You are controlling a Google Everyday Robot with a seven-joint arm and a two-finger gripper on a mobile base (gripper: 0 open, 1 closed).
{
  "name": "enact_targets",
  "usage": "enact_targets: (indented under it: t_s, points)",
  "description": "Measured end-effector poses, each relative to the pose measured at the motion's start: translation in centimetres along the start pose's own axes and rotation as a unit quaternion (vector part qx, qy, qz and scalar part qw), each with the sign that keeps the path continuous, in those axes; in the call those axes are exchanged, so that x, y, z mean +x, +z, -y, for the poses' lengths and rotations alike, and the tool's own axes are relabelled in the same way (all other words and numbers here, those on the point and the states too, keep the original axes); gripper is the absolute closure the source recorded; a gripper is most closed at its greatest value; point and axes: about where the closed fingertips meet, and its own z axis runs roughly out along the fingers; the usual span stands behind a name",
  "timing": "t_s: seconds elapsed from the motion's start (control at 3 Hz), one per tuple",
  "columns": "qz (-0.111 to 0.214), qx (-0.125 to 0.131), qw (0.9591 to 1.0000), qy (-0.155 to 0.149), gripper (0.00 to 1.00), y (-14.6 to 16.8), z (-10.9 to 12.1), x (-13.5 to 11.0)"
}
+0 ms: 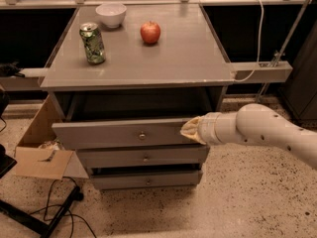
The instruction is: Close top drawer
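The top drawer point(119, 133) is standing pulled partway out of the grey cabinet point(148, 63), its dark open box lying just behind and above the fingers point(192, 132). Its tall plain front is stretching away to the side of them, towards the small round knob point(142, 135) at the centre. The gripper point(184, 130) is sitting at the right end of that front panel, tip against the face or just short of it. The fingers are looking slightly parted, with nothing held. The drawer is looking like a stiff wooden box, fairly heavy for its size, probably sliding with some drag and not fragile, so a flat push is likely suiting it better than a grasp. Pushing this far off-centre is risking the box twisting and binding, and contact nearer the knob would probably be driving it straighter. The smooth panel may also be letting the tip slip sideways. Below the fingers, two shorter drawers point(143, 157) are sitting nearly shut.
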Motion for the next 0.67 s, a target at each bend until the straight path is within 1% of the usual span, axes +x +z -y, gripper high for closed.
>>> enact_targets:
  t_s: [0.33,0.67]
  points:
    - [0.000,0.000,1.0000,0.000,0.64,0.00,0.00,0.00]
    - [0.000,0.000,1.0000,0.000,0.33,0.00,0.00,0.00]
